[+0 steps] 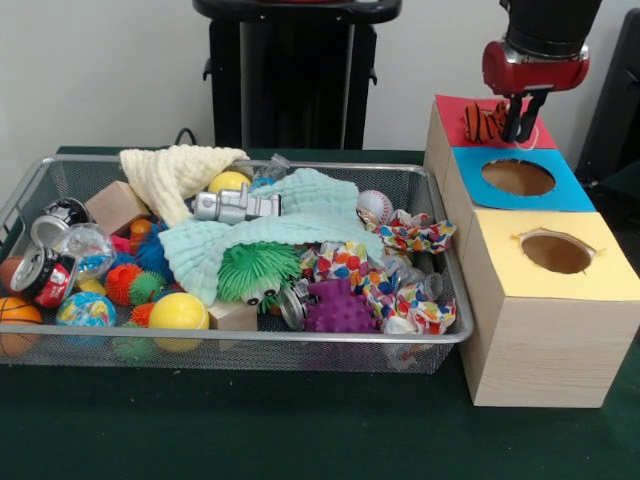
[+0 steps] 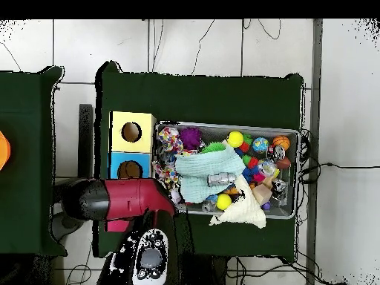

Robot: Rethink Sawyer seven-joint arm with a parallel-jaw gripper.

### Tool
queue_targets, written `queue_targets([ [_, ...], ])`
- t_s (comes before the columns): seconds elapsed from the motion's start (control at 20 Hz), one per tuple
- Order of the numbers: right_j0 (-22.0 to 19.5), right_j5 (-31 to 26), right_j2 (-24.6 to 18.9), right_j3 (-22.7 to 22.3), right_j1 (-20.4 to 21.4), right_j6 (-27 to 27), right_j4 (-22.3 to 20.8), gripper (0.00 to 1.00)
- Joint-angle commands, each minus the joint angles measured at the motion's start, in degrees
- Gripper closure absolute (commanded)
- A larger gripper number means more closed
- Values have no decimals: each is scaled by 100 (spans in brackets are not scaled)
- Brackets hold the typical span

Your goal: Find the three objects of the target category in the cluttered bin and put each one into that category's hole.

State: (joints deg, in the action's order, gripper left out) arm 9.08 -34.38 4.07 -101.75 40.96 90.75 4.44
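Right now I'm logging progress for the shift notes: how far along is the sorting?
In hand: the gripper hangs over the red-topped box, where an orange striped plush lies at the hole; it is not yet released. Whether any toy is already inside isn't visible. Left: no other plush shows in the wire bin, so the cloths likely need searching.

Red arm (image 2: 122, 199) — black wrist, dark gripper (image 1: 520, 128) fingers, seemingly plain.

A lab: pedestal-mounted robot arm (image 2: 122, 199), green-clothed table (image 1: 250, 420)
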Motion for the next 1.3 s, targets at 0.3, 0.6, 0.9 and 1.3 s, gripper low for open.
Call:
queue_targets([
  [0.3, -377, 490, -143, -399, -210, 1018, 24, 100],
  [0.6, -323, 520, -162, -830, 141, 1058, 42, 100],
  [0.9, -325, 734, -187, -1031, 154, 1064, 16, 100],
  [1.3, -131, 592, -149, -1166, 403, 1185, 104, 100],
])
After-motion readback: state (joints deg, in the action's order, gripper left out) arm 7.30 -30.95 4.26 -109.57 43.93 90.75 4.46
